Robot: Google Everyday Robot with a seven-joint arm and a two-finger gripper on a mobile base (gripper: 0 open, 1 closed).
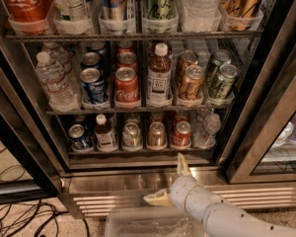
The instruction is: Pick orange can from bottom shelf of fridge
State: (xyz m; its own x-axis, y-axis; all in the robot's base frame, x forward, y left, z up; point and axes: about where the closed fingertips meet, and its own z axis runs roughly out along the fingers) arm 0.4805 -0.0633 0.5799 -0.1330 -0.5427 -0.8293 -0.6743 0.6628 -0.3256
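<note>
The fridge [138,180] stands open in front of me, its dark racks full of cans and bottles. On the bottom shelf [138,152] the orange can [157,134] stands upright in the middle row. A silver can [131,135] is on its left and a redder can [181,134] on its right. My gripper [168,181] is below and in front of the shelf, at the steel base of the fridge, a little right of the orange can. It is open and empty, with one finger [182,165] pointing up and the other pointing left.
The bottom shelf also holds a blue can [78,136], a dark bottle [105,132] and a water bottle [207,129]. The rack above holds a Coca-Cola can [127,86] and green cans [222,81]. A clear plastic bin [153,224] sits below the gripper. Cables [19,215] lie on the floor at left. A glass door [266,122] is at right.
</note>
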